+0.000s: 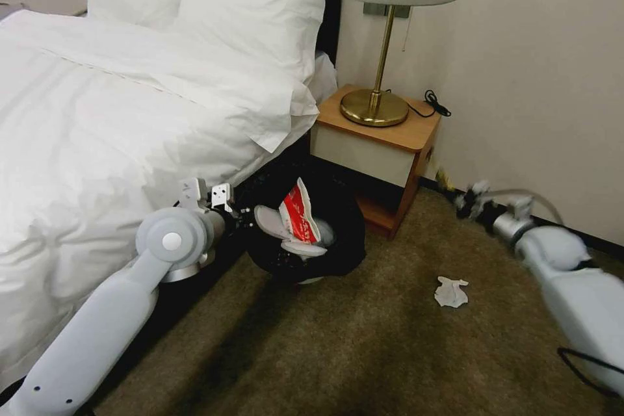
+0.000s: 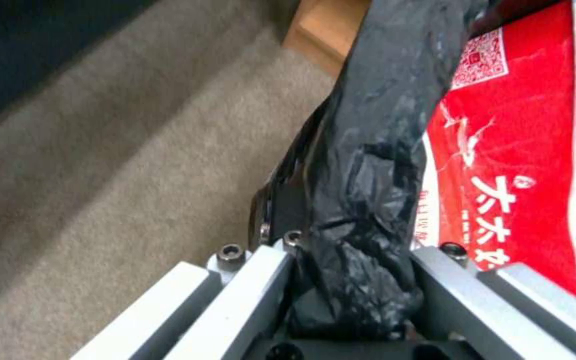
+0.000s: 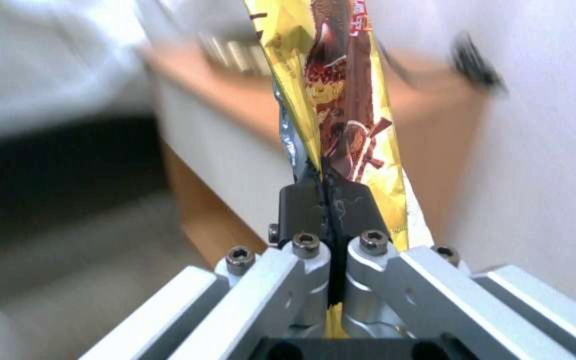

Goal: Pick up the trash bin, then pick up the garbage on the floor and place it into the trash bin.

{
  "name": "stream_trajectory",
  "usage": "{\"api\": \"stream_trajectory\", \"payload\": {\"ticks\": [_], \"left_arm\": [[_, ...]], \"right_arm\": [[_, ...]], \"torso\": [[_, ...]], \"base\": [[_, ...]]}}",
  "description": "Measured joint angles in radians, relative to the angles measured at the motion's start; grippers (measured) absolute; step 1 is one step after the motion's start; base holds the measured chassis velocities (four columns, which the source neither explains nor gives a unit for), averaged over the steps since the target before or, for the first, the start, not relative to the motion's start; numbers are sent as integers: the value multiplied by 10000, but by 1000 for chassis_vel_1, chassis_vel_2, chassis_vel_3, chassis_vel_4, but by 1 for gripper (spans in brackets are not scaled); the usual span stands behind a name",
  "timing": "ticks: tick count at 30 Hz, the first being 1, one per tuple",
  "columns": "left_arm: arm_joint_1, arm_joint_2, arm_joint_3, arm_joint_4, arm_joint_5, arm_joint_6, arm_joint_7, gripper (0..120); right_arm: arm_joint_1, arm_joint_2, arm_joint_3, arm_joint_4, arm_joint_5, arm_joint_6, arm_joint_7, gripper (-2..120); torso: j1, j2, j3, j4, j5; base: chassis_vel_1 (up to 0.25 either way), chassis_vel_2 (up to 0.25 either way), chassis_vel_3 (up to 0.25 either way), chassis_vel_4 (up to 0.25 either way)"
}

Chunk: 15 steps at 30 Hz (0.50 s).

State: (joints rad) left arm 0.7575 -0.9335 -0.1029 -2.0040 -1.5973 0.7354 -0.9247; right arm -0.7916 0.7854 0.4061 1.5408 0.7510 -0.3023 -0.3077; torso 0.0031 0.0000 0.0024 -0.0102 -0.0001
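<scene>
The trash bin, lined with a glossy black bag, hangs tilted just above the carpet beside the bed. My left gripper is shut on its rim; up close the fingers pinch the crinkled black bag. In the bin lie white slippers and a red wrapper, which also shows beside the bag. My right gripper hovers near the wall, right of the nightstand, shut on a gold-brown snack packet that stands up from its fingertips. A crumpled white tissue lies on the carpet.
The bed with white bedding fills the left side. A wooden nightstand with a brass lamp and a black cable stands behind the bin. The wall is close on the right. Open carpet lies in front.
</scene>
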Motion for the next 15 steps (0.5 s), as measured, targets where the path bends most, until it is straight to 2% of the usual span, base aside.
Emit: {"api": "stream_trajectory", "payload": {"ticks": [1, 3, 4, 6, 15], "left_arm": [[0, 0, 0, 0, 0, 0, 0, 0], [13, -30, 88, 8, -154, 0, 1, 0], [13, -30, 88, 8, -154, 0, 1, 0], [10, -125, 163, 34, -368, 1, -4, 0], [-33, -129, 359, 178, -490, 1, -16, 0]], "right_arm": [[0, 0, 0, 0, 0, 0, 0, 0], [34, -120, 57, 1059, 1305, -432, 338, 0], [34, -120, 57, 1059, 1305, -432, 338, 0], [15, -147, -44, 2147, 2181, -792, 654, 0], [-62, 67, -960, 4260, 3860, -1085, 1487, 0]], "torso": [[0, 0, 0, 0, 0], [0, 0, 0, 3, -2], [0, 0, 0, 3, -2], [0, 0, 0, 3, -2], [0, 0, 1, 5, -2]], "base": [[0, 0, 0, 0], [0, 0, 0, 0], [0, 0, 0, 0], [0, 0, 0, 0], [0, 0, 0, 0]]}}
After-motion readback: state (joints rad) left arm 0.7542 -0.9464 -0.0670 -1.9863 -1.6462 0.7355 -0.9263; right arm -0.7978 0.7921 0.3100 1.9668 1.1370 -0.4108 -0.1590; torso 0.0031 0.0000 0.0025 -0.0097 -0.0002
